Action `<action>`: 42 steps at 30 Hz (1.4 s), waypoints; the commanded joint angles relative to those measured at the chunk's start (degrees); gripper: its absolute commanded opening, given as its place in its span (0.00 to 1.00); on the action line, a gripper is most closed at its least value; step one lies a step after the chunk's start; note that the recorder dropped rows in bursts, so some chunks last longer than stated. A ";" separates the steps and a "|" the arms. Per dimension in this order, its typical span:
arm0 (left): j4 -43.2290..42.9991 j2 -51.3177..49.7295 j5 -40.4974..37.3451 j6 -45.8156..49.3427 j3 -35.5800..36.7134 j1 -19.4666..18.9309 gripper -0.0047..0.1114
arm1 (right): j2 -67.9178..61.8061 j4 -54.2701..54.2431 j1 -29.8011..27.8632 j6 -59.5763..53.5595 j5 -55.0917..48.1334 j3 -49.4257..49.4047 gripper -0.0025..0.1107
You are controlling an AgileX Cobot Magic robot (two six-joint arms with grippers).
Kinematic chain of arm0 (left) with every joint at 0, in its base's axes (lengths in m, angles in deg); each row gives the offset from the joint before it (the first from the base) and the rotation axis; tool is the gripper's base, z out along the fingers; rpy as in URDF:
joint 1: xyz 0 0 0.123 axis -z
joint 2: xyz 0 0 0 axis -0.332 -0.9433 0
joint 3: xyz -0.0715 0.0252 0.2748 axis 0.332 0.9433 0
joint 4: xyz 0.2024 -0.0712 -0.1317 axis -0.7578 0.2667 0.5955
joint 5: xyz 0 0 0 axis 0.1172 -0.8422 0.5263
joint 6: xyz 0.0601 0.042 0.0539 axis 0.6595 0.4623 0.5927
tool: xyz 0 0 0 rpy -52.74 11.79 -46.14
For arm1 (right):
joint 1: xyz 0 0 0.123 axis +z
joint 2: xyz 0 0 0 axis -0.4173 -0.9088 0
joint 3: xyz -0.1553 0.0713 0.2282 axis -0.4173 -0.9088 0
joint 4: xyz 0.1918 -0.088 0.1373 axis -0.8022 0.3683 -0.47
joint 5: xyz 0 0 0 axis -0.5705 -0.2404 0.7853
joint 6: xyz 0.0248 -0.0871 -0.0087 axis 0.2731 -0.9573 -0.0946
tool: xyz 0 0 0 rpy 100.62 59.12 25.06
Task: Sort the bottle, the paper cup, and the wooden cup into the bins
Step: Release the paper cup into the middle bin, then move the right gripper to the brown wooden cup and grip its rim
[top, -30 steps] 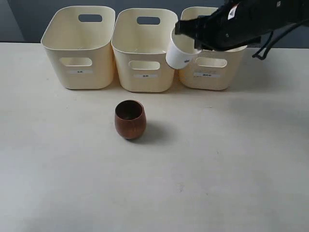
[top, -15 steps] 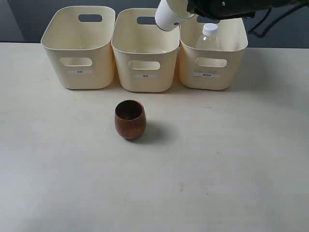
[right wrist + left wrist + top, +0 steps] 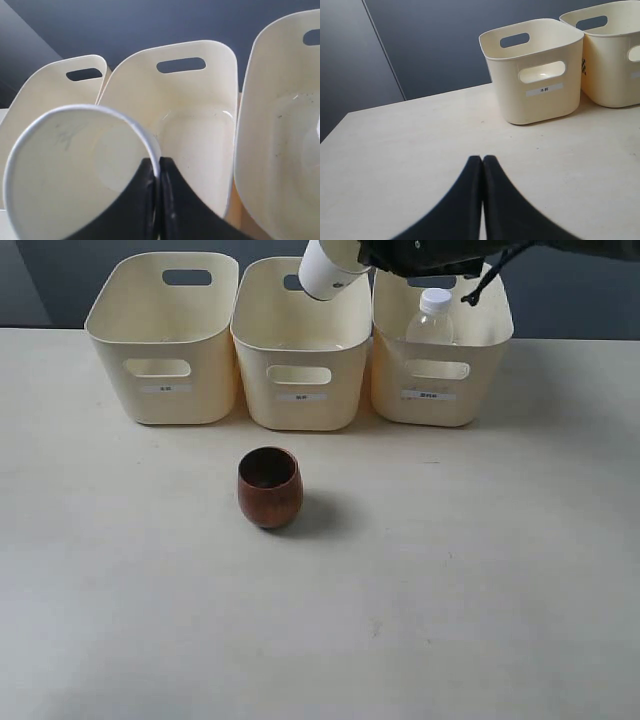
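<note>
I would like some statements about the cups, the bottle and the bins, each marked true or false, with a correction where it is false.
1. The right gripper holds the paper cup above the middle bin. True.
2. The bottle lies on the table in front of the bins. False: it stands inside the right bin.
3. The wooden cup stands upright on the table, apart from the bins. True.
4. The left gripper grips the wooden cup. False: its fingers are shut on nothing.
5. The left bin holds the paper cup. False: the cup is in the right gripper.
</note>
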 commanded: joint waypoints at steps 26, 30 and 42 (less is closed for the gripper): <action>0.00 0.28 0.34 -0.11 0.07 0.18 0.04 | -9.44 -0.61 -0.22 -0.87 -8.85 8.75 0.50; 0.00 0.28 0.34 -0.11 0.07 0.18 0.04 | -7.98 -0.61 -0.22 -3.57 -13.26 8.75 0.50; 0.00 0.28 0.34 -0.11 0.07 0.18 0.04 | -0.89 -7.18 3.23 -13.53 -28.46 8.75 0.50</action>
